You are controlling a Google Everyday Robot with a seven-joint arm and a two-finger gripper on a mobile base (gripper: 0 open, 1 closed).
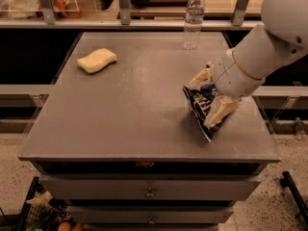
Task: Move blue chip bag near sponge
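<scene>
Blue chip bag (pixel 195 100) looks light, crinkly, slippery; your gripper (pixel 201 103) sits wide astride it, so pinch its crumpled top fold firmly.

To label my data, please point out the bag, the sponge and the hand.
bag (pixel 195 109): camera view, printed blue front.
sponge (pixel 96 60): camera view, middle of top face.
hand (pixel 201 102): camera view, its grasping end, at the bag, far from the sponge.

The arm (pixel 262 44) has smooth white rounded segments and a thin tan wrist ring. The cream-coloured tool (pixel 208 97) is located over the tabletop (pixel 134 105), right side.
</scene>
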